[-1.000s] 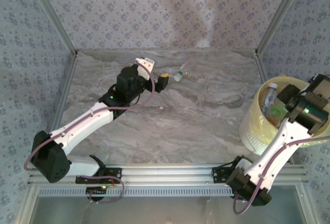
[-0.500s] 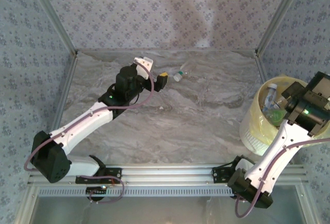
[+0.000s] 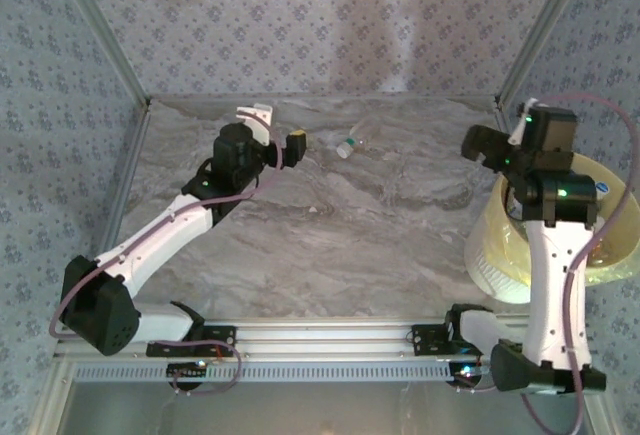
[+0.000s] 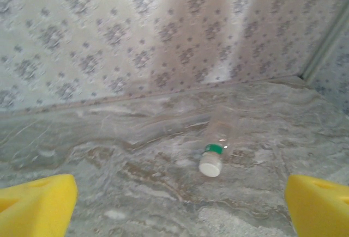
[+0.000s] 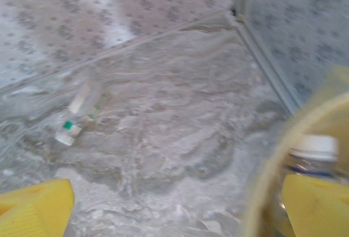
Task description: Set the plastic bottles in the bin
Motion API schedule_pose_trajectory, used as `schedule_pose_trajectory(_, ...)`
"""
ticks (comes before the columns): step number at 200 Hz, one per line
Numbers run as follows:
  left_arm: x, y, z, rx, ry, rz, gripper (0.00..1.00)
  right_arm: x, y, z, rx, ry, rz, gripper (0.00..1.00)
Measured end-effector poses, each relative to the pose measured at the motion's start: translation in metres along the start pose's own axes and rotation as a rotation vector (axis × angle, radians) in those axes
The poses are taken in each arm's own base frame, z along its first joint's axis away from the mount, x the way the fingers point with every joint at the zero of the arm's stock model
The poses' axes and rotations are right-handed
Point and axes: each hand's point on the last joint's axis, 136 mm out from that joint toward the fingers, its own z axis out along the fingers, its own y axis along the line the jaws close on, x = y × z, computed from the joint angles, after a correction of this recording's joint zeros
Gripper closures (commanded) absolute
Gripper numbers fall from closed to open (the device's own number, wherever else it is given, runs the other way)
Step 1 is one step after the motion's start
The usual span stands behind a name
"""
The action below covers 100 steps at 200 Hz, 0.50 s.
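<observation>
Your left gripper point(image 4: 177, 210) is spread wide with nothing between its yellow pads point(image 4: 34, 204). It hangs over the far left part of the bench point(image 3: 380, 245). One clear bottle point(image 4: 217, 139) lies on its side on the bench just ahead of that gripper, near the back wall point(image 3: 320, 25), with its white cap point(image 4: 210, 166) and green ring turned toward the left wrist camera.

Your right gripper point(image 5: 174, 210) is spread and empty too (its pads sit in the two lower corners of the right wrist view). It is held up beside the left rim of the bin point(image 3: 494, 243). The bin stands at the bench's right edge. In the right wrist view you can see a white-capped bottle point(image 5: 312, 152) inside it, behind the blurred yellow rim.
</observation>
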Motion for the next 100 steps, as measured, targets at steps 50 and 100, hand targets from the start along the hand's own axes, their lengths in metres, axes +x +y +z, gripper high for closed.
schedule_pose_trajectory(50, 0.022, 0.016, 0.005, -0.045, 0.092, -0.057, 0.02, -0.003, 0.100, 0.068, -0.121, 0.023, -0.196, 0.00)
schedule_pose_trajectory(100, 0.044, 0.020, 0.014, -0.066, 0.164, -0.079, 0.02, 0.004, 0.144, 0.141, -0.132, 0.007, -0.162, 0.00)
